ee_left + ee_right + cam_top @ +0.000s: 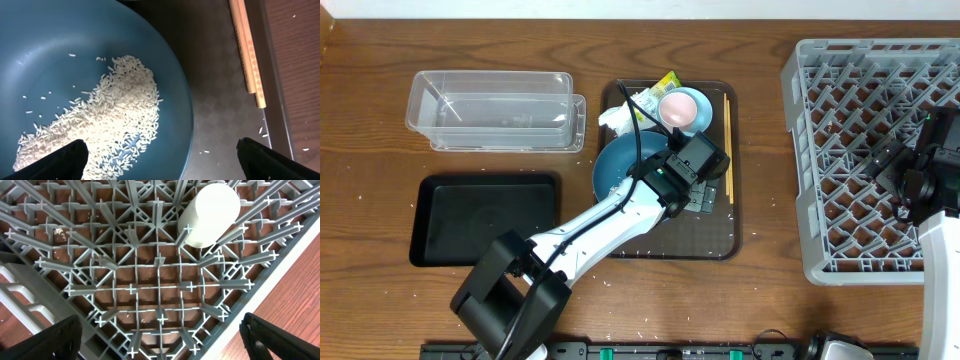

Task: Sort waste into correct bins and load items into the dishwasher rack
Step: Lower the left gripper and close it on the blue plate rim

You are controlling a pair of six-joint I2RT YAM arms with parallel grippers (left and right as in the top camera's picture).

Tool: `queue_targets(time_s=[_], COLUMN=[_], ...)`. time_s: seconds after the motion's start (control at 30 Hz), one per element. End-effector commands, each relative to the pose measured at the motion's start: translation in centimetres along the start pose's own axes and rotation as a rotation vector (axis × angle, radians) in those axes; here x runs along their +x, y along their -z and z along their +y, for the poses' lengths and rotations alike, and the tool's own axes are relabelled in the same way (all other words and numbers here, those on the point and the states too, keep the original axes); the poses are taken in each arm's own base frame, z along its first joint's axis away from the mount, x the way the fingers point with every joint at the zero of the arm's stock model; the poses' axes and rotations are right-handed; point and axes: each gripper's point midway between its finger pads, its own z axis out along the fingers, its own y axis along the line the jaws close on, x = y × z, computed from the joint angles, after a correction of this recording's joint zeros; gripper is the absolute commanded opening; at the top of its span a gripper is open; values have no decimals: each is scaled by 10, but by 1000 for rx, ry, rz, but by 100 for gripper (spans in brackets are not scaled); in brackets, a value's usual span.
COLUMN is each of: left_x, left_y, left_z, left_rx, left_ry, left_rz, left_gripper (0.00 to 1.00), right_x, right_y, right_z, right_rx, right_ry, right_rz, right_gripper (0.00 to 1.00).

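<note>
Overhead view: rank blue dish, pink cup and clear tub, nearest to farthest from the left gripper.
1. Blue dish, just left of the left gripper.
2. Pink cup, farther back on the tray.
3. Clear tub, off the tray, far left.

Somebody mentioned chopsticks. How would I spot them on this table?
Find the brown serving tray in the middle of the table. Along its right edge, just right of the dark-blue dish, lie the chopsticks. They are the only thin, straight, pale wooden sticks there; their neighbours are round dishes.
</note>
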Motion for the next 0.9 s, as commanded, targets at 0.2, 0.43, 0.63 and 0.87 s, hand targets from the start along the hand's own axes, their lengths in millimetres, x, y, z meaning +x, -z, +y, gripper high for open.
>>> queue_targets(time_s=[0.2, 0.43, 0.63, 0.87], left_x=[-11, -10, 7, 21], left_y=[-5, -15, -33, -46], left_z=[3, 3, -3, -11], left_rx=[-41, -53, -68, -72], left_ry=[-82, -84, -117, -149], left_rz=[-39, -37, 12, 40], left_gripper=[100, 94, 88, 80], right_x=[-3, -3, -3, -3], right_y=[1, 1, 1, 1], right_z=[-6, -6, -6, -6], right_rx=[19, 19, 19, 19], right_ry=[-4, -4, -4, -4], right_rz=[-13, -13, -13, -13], right_gripper=[99, 99, 99, 99])
